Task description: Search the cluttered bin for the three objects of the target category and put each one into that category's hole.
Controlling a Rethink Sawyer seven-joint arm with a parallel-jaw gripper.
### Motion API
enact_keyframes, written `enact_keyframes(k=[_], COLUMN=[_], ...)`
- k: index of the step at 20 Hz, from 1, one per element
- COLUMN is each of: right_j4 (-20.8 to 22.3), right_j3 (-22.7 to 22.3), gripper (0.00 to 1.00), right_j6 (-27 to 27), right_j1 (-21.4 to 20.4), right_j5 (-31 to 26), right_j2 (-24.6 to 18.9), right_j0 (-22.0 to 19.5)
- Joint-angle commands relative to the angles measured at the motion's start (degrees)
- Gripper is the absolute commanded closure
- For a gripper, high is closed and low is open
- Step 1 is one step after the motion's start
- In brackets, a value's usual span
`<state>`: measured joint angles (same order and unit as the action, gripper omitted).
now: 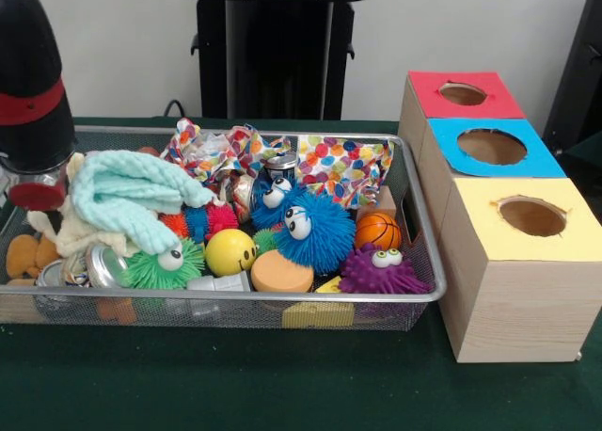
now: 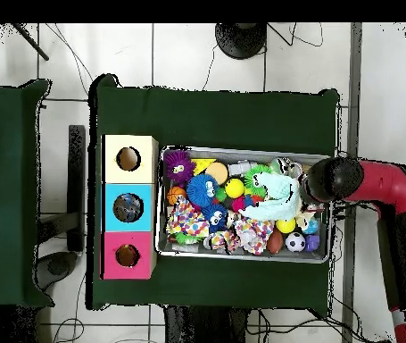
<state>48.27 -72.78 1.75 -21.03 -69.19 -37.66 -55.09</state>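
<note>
hovering at the bin's (image 1: 226,299) end, the gripper (image 1: 36,188) — open and empty. tan plush (image 1: 26,254) beneath looks soft, light — best pinched mid-body.

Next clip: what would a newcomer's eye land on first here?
The silver wire-mesh tray, heaped with toys: a fuzzy blue spiky ball with googly eyes at its middle and a mint knitted cloth toward the arm's end. Beside the tray stand three wooden boxes with red, blue and yellow holed tops.
</note>
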Motion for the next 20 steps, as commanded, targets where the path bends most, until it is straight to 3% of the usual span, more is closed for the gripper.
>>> enact_keyframes(k=[1, 9, 13, 20], right_j4=[2.27, 3.06, 3.26, 2.63], right_j3=[-3.90, -0.75, 3.90, 7.61], gripper=[0.00, 0.00, 0.00, 0.00], right_j6=[8.04, 9.14, 11.08, 11.94], right_j1=[1.55, 2.76, 4.61, 3.55], right_j5=[4.33, 4.87, 3.83, 1.01], right_j2=[1.04, 1.07, 0.54, 0.01], right_j0=[-0.45, -0.61, -0.34, 0.85])
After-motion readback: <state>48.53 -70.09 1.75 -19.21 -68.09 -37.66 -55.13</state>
